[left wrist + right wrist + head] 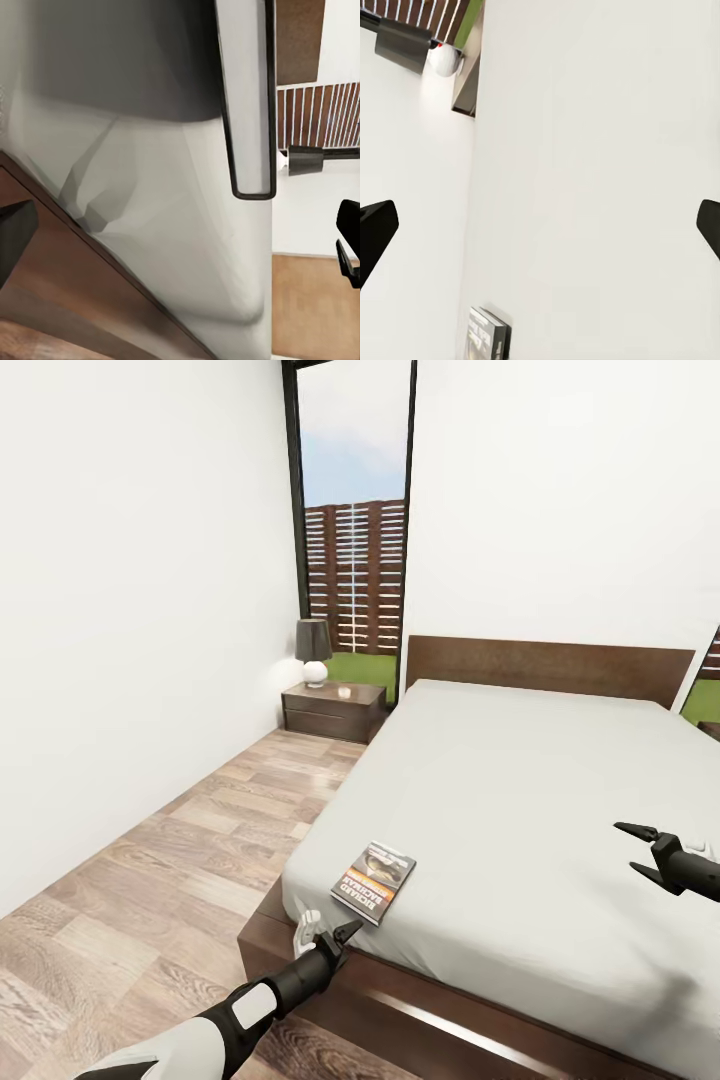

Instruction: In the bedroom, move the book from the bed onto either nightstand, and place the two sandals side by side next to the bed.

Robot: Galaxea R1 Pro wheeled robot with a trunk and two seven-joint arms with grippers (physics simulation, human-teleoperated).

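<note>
The paperback book [374, 881] lies near the bed's [520, 800] foot corner. The left end effector [338, 938], spread, nears it; the right end effector [640, 849] hovers spread. Next: grasp, carry to nightstand [334, 711].

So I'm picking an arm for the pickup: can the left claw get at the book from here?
Probably yes. The left claw hangs open at the bed corner, right by the book's near edge, almost touching it.
</note>
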